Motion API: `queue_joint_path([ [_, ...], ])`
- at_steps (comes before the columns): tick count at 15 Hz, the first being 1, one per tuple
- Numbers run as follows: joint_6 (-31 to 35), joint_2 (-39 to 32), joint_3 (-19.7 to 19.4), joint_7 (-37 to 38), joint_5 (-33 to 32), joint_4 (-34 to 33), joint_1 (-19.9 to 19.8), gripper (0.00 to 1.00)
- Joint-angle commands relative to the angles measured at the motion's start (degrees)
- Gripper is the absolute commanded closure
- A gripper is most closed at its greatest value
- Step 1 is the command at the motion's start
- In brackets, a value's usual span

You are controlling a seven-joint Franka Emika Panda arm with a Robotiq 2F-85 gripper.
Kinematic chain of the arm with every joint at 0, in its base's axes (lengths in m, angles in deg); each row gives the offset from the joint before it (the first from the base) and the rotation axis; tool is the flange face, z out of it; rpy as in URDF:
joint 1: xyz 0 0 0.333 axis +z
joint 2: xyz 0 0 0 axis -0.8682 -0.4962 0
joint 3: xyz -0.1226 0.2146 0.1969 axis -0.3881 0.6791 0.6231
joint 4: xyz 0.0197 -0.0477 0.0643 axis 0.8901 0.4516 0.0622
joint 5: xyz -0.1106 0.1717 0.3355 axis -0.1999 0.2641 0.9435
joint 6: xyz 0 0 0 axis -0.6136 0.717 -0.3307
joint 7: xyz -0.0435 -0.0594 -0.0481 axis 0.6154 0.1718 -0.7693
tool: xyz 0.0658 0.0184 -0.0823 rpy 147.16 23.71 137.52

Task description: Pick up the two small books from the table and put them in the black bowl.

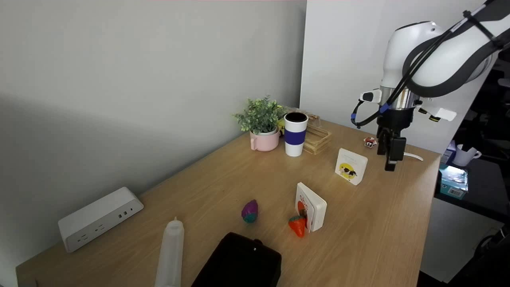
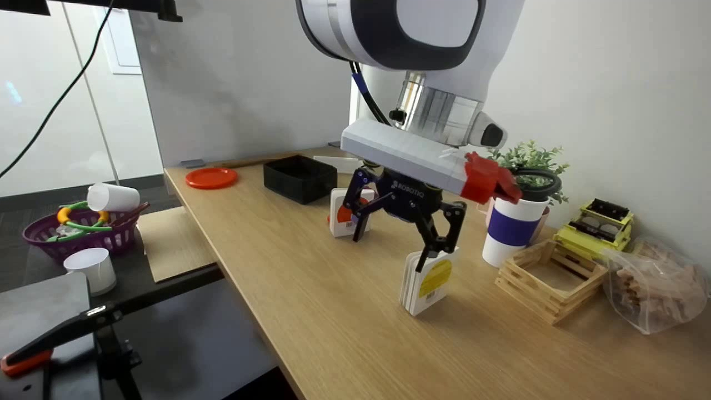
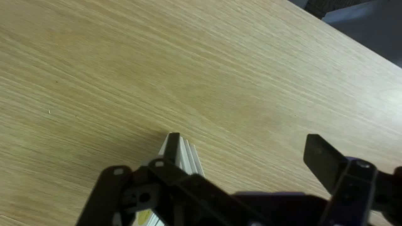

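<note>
Gripper (image 2: 387, 254) points down, mid-frame in an exterior view, its fingers (image 3: 172, 149) spread wide apart. In the wrist view the lower-middle finger covers part of the yellow-marked book (image 2: 430, 286); can't tell if it touches. That book stands on edge on the wooden table (image 2: 300, 283), pages slightly fanned. Red-pictured book (image 1: 312, 207) also on edge, right of center and low in an exterior view, well apart from the yellow-marked one. Strawberry toy (image 1: 297, 226) right at its cover, contact unclear; purple-teal toy (image 1: 250, 211) to the left.

Both books on the table, outside the black bowl (image 2: 303, 188). Bowl is boxy, upper middle of an exterior view, up and left of the red-pictured book there.

Further out: white-and-blue cup (image 2: 514, 230), slatted crate (image 2: 527, 300) and clear bag (image 2: 661, 289) on the right, red plate (image 2: 211, 178) upper left. In an exterior view: pink planter (image 1: 265, 141) just left of the cup, white cylinder (image 1: 170, 255) cut by the bottom edge, power strip (image 1: 101, 219) lower left.
</note>
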Motion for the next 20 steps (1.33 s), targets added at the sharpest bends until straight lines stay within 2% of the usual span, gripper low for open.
queue_joint_path([
  [1, 3.3, -3.3, 1.3, 7.5, -1.4, -2.5, -1.2, 0.00],
  [7, 10.8, -6.5, 0.3, 22.4, -10.0, -3.5, 0.1, 0.00],
  [10, 11.4, -8.6, 0.0, 26.8, -12.4, -5.3, 0.0, 0.00],
  [20, 9.3, -14.6, 0.8, 28.9, -11.3, -11.6, -2.7, 0.00],
])
